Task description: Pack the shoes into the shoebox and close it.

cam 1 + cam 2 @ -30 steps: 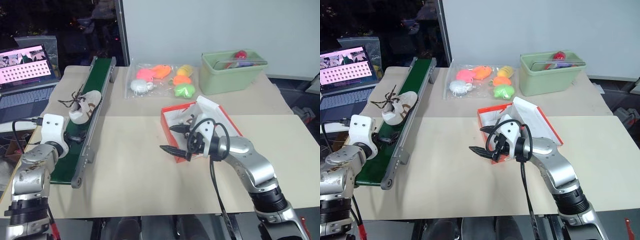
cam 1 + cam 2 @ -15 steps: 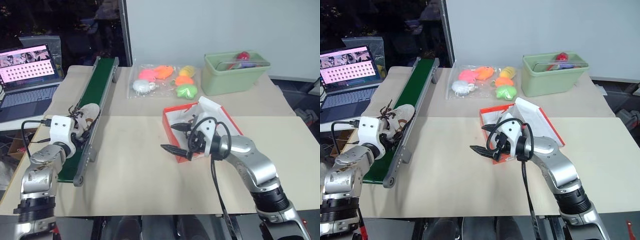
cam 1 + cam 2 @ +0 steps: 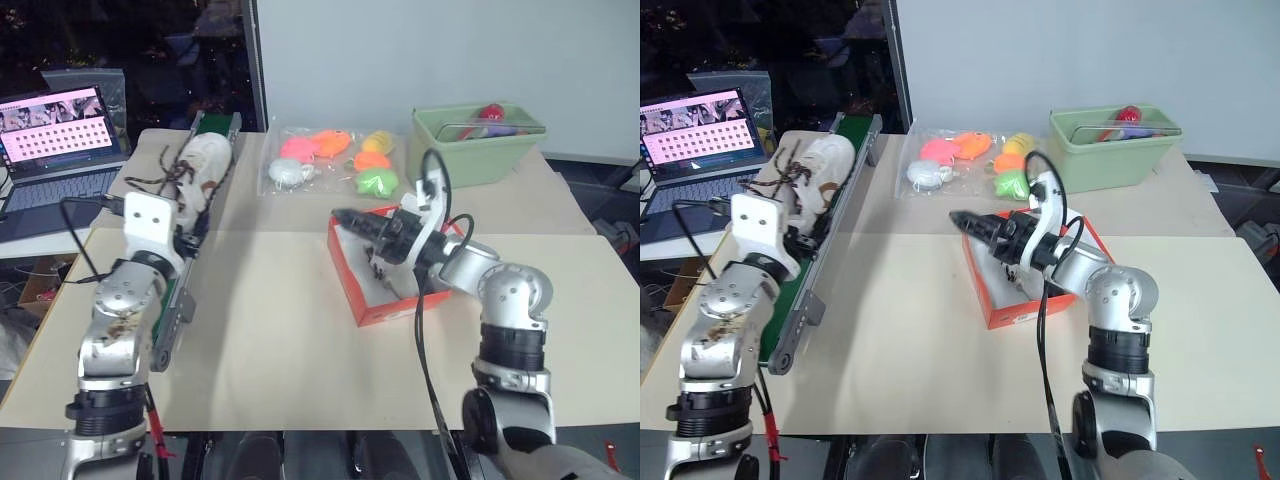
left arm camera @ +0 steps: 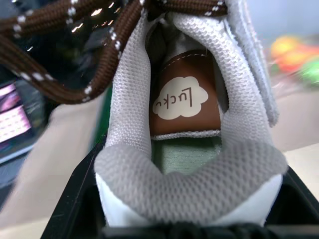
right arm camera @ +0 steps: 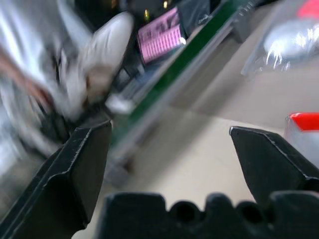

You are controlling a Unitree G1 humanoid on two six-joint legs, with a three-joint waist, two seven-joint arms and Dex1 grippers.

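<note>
A cream shoe (image 3: 205, 160) with brown laces is lifted above the belt, my left gripper (image 3: 186, 218) shut on its heel. The left wrist view looks into the shoe (image 4: 184, 129), showing its tan tongue label and its heel between my black fingers. The orange-red shoebox (image 3: 385, 305) stands open at mid-table. Dark laces (image 3: 380, 270) show inside it, partly hidden by my right arm. My right gripper (image 3: 352, 222) hovers over the box's left side, pointing left, open and holding nothing.
A green conveyor belt (image 3: 172, 285) runs along the table's left side, with a laptop (image 3: 55, 120) beyond it. A clear bag of bright toys (image 3: 330, 160) and a pale green tub (image 3: 480, 140) sit at the back. Bare tabletop (image 3: 260, 320) lies between belt and box.
My left gripper shut on the shoe and lifted it off the belt, moving up and right. My right gripper rose a little higher above the box, rolled and now points left.
</note>
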